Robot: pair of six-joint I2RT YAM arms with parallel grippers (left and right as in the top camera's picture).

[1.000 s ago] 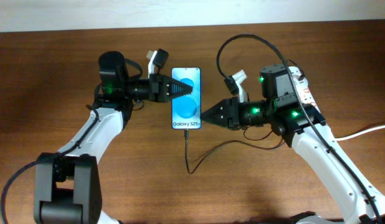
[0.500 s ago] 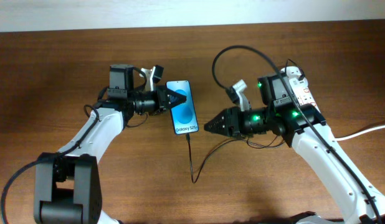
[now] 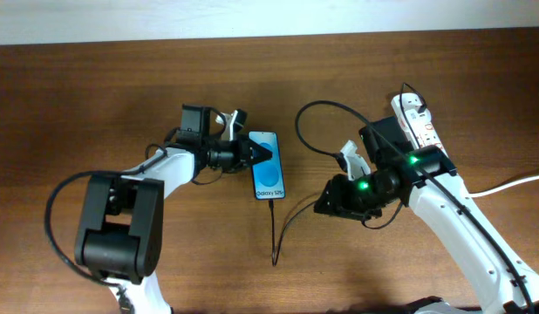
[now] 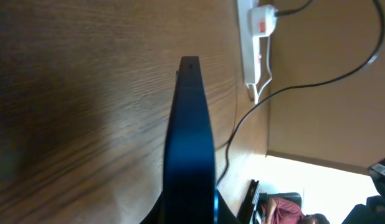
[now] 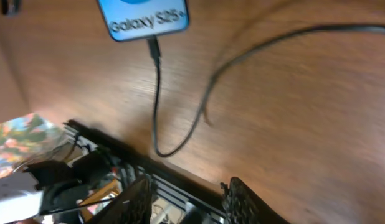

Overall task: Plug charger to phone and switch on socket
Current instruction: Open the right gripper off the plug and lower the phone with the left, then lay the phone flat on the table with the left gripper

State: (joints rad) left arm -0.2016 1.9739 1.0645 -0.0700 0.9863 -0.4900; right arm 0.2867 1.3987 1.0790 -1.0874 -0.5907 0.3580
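The phone (image 3: 268,177), blue screen up, is held above mid-table with my left gripper (image 3: 255,155) shut on its upper left edge. In the left wrist view the phone (image 4: 189,137) runs edge-on out from between the jaws of the left gripper (image 4: 189,214). The charger (image 3: 274,235), a thin black cable, is plugged into the phone's bottom end, and its connector (image 5: 154,46) shows in the port below the phone (image 5: 142,18). My right gripper (image 3: 326,202) is open and empty to the phone's lower right, also seen as the right gripper (image 5: 189,202). The white socket (image 3: 415,120) lies far right.
The charger loops from the phone toward the front edge, then curls back up and around the right arm (image 3: 444,209). A thick white cord (image 3: 514,183) leaves the socket rightward. The socket (image 4: 255,37) shows beyond the phone in the left wrist view.
My left gripper carried the phone right and toward the front, turning it slightly. The right gripper opened wider and drew back to the lower right.
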